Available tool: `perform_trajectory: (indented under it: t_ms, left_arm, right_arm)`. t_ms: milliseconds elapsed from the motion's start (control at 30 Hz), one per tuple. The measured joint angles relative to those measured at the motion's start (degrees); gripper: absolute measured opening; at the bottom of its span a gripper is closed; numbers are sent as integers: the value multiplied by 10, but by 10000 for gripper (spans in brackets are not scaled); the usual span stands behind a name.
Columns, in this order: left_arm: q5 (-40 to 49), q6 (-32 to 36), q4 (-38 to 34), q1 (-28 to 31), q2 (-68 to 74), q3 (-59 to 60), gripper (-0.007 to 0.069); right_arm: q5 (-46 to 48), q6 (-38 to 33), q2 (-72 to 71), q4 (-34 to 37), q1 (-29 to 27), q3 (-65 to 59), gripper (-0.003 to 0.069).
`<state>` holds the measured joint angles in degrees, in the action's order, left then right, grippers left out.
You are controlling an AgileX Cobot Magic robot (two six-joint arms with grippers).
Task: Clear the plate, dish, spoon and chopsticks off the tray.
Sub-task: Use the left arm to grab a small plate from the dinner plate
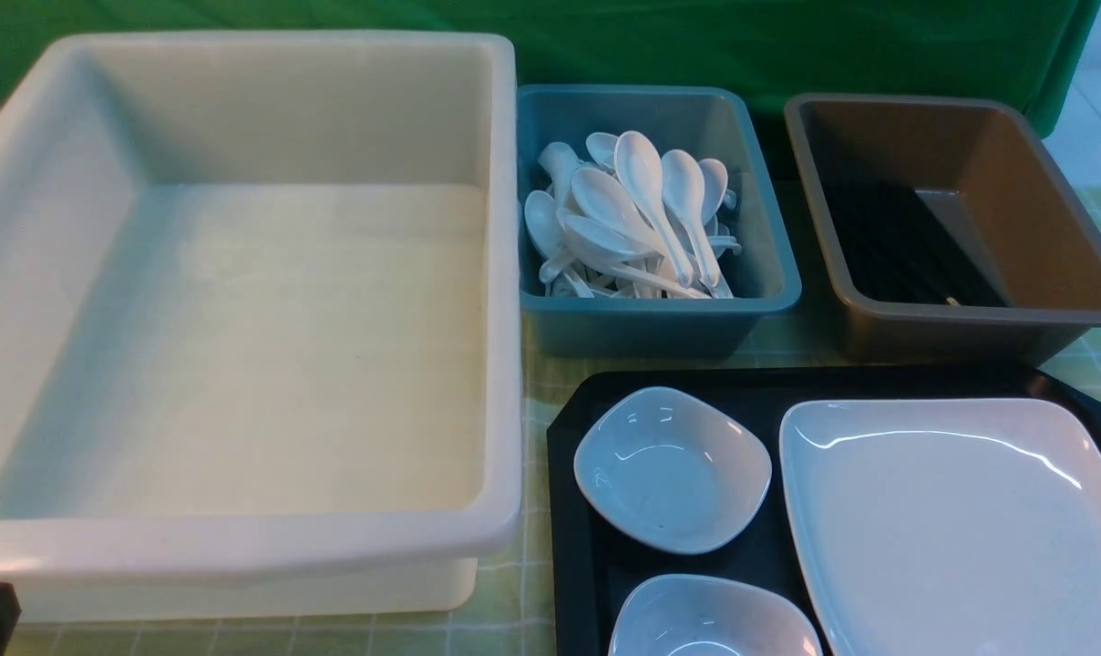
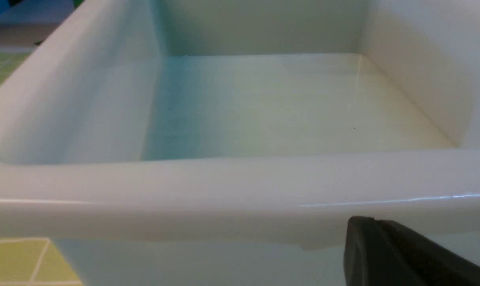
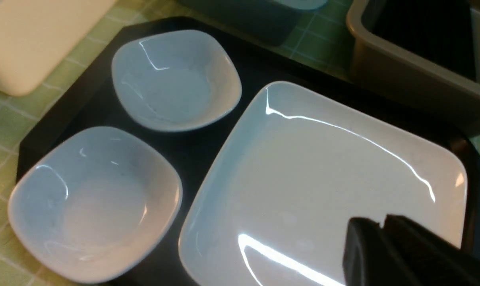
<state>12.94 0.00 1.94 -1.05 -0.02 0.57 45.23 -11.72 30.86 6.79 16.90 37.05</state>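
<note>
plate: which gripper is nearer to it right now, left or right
Right. The right gripper hangs over the plate on the tray; the left gripper sits outside the white bin, at its near rim, away from the plate.

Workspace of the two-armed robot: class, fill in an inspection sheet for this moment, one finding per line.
Surface: green checked tablecloth covering the table.
Job's things: wide black plastic tray holds large square glossy white plate and two small deep white dishes; no spoon or chopsticks show on it.
Clutter: large white plastic bin; blue bin of white soup spoons; brown bin with black chopsticks.
Grippers: left gripper shut, beside the white bin's near wall; right gripper above the plate, holding nothing, fingers nearly together, open or shut unclear.
Cables: nothing seen.
Surroundings: green cloth backdrop behind the bins.
</note>
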Motion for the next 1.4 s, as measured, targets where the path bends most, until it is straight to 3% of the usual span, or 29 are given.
perform_trajectory:
  t_ms: [367,433,633,733,1100,1400]
  left_arm:
    - [-4,-3,-1,0,0,0,-1]
    - [-27,-46,-98,0,0,0,-1]
    - [-94,-214,-499,0,0,0,-1]
    - [-140,-232,-556,0,0,0,-1]
    - [-206,-284,-571,0,0,-1,0]
    - [-29,-296,-361,0,46,-205,0]
  right_arm:
    - [-12,1,0,0,0,0,67]
    - [-12,2,0,0,0,0,69]
    - [-23,3,0,0,0,0,71]
    - [-36,3,0,0,0,0,71]
    - [-59,3,0,0,0,0,74]
    - [-60,4,0,0,0,0,74]
